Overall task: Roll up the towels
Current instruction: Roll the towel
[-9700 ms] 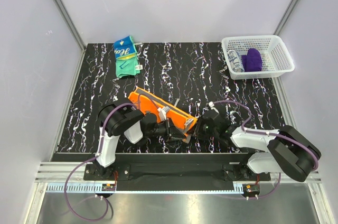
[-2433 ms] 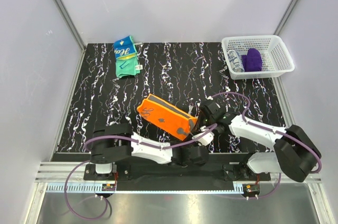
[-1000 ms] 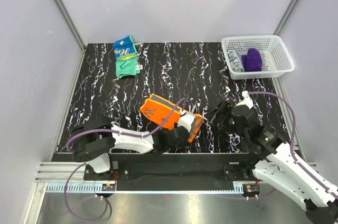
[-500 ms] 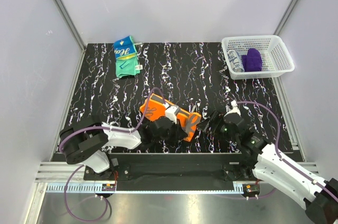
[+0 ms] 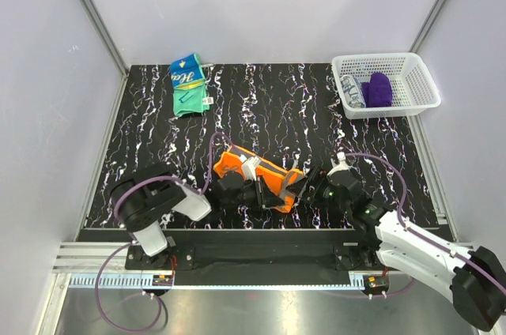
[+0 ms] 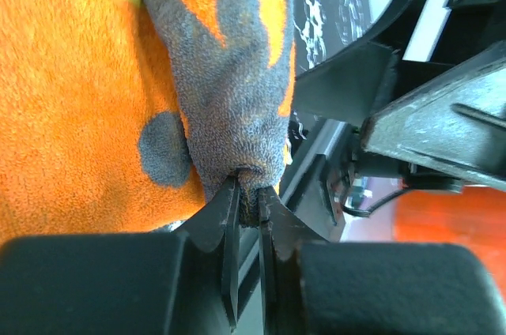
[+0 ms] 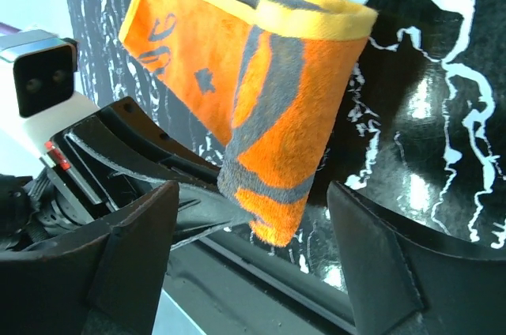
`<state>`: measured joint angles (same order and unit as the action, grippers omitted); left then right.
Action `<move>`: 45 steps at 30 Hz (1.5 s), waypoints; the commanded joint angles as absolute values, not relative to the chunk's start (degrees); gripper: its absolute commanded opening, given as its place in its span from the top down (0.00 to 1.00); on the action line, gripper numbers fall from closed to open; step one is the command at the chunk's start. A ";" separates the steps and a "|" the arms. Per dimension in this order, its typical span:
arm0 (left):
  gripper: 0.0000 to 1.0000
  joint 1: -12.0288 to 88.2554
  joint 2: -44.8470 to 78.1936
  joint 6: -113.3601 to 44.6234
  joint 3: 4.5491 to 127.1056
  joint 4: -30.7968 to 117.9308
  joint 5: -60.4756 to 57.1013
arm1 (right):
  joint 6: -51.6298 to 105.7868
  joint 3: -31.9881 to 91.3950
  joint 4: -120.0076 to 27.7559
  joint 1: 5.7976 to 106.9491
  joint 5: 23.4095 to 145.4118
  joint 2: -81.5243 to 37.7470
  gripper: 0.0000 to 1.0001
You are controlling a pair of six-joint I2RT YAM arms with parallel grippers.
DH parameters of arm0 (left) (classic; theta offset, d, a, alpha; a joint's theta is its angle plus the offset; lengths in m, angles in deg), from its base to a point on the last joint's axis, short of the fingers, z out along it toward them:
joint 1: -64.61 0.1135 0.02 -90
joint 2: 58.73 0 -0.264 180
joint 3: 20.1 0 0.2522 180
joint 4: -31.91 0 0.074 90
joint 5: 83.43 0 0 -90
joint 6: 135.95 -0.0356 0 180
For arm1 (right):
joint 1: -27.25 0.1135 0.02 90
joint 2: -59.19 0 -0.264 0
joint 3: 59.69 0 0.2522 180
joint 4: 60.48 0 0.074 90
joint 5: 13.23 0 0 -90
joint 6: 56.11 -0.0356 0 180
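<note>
a: orange towel (image 7: 190, 50) lies near the front edge of the table (image 5: 261, 106), partly folded over. left gripper (image 6: 247, 197) pinches a fold at its grey-marked edge, jaws nearly closed on the cloth, probably to anchor the start of the roll.
b: right gripper (image 7: 253, 193)?
a: wide and empty, straddling the towel's end, apparently lining up. green towel (image 5: 190, 82) lies far left, well apart.
</note>
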<state>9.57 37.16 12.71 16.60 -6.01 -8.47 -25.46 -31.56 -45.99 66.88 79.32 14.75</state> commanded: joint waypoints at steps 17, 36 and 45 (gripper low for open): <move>1.00 13.72 49.28 27.09 11.85 -38.26 -16.62 | -26.75 -35.21 -67.89 66.89 80.02 -1.61 0.28; 0.95 16.62 52.10 28.42 10.89 -40.57 -19.18 | -25.70 -33.90 -80.75 66.97 84.59 -14.20 0.69; 0.54 16.62 37.00 16.40 12.73 -15.04 -16.37 | -24.73 -28.80 -56.95 66.97 80.90 -5.24 0.77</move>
